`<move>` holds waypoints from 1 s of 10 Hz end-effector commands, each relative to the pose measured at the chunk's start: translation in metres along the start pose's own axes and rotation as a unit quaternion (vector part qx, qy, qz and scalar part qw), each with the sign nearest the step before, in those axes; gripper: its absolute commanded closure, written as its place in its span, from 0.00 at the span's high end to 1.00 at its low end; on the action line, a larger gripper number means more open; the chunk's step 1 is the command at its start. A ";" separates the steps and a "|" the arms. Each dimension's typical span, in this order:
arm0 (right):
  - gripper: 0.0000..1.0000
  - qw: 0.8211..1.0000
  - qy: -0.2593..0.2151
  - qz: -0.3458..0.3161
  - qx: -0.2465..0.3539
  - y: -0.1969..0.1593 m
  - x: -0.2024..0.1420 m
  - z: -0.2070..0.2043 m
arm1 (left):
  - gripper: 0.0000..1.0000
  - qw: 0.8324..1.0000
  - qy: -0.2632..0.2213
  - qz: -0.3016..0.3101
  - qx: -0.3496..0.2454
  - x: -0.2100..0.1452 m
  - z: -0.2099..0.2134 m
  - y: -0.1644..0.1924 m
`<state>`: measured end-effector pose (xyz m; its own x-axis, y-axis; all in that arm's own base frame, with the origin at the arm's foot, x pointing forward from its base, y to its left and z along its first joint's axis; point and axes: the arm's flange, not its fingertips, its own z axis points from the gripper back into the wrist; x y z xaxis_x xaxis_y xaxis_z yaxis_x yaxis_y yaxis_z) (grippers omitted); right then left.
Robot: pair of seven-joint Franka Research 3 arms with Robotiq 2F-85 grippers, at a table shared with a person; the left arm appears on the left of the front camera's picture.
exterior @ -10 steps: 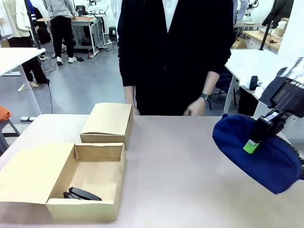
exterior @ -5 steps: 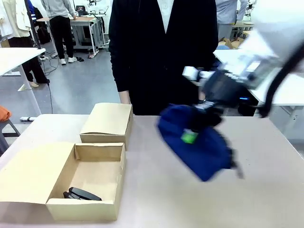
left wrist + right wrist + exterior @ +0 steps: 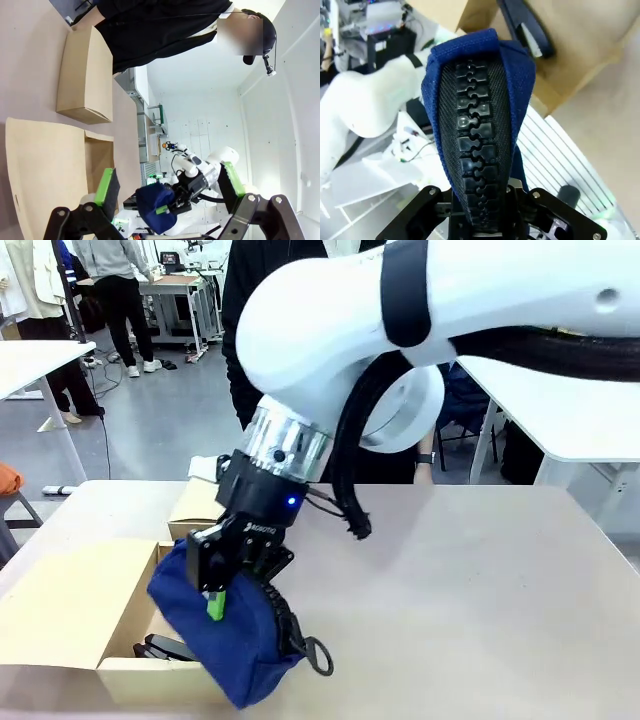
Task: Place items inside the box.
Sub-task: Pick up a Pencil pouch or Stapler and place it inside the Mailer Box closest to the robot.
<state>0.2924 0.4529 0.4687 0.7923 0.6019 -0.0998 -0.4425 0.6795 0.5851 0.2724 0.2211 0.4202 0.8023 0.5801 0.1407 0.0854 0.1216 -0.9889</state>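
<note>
Gripping navy pouch over open box

R gripper point(image 3: 218, 602) is clamped nearly closed on the navy blue zip pouch point(image 3: 232, 638), pinching it approx. mid-length, with one green pad showing against the fabric. The pouch hangs in the air at the near-right corner of the open box point(image 3: 60, 612). Can't tell if it touches the front wall. Its long axis is tilted, upper end twd the box interior, lower end twd near-right, where a black pull ring point(image 3: 318, 653) dangles. Pouch is soft, rounded woven cloth. R wrist view looks straight along its chunky black zip teeth.

Box is plain tan cardboard w/ the lid flap folded out left. A black stapler point(image 3: 165, 648) lies on its floor by the front wall. A closed cardboard box point(image 3: 196, 506) sits behind it.

L gripper point(image 3: 169, 182) has its jaws spread wide w/ nothing between them.
</note>
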 end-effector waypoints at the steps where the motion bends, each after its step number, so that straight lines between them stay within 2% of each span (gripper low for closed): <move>1: 0.07 0.999 -0.051 -0.008 0.009 -0.018 -0.019 0.034 | 1.00 1.000 0.000 -0.008 -0.005 -0.003 0.001 -0.001; 2: 0.07 1.000 0.000 0.000 0.000 0.000 0.000 0.000 | 1.00 1.000 0.000 -0.008 -0.005 -0.003 0.001 -0.001; 3: 0.07 0.992 -0.079 -0.094 -0.021 0.023 0.011 -0.013 | 1.00 1.000 0.000 -0.008 -0.005 -0.003 0.001 -0.001; 4: 0.07 0.981 -0.130 -0.143 -0.025 0.037 0.020 -0.020 | 1.00 1.000 0.000 -0.008 -0.005 -0.003 0.001 -0.001; 5: 0.07 0.971 -0.158 -0.178 -0.015 0.057 0.036 -0.029 | 1.00 1.000 0.000 -0.008 -0.005 -0.003 0.001 -0.001; 6: 0.07 0.960 -0.180 -0.213 -0.028 0.068 0.052 -0.037 | 1.00 1.000 0.000 -0.008 -0.005 -0.003 0.001 -0.001; 7: 0.07 0.956 -0.166 -0.233 -0.058 0.070 0.071 -0.050 | 1.00 1.000 0.000 -0.008 -0.005 -0.003 0.001 -0.001; 10: 0.07 0.933 -0.189 -0.290 -0.094 0.048 0.107 -0.073 | 1.00 1.000 0.000 -0.008 -0.005 -0.003 0.001 -0.001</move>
<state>0.3183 0.5510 0.4144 0.9995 -0.0143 -0.0291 0.0247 0.9189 0.3937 0.2724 0.2212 0.4201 0.8022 0.5803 0.1403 0.0851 0.1215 -0.9889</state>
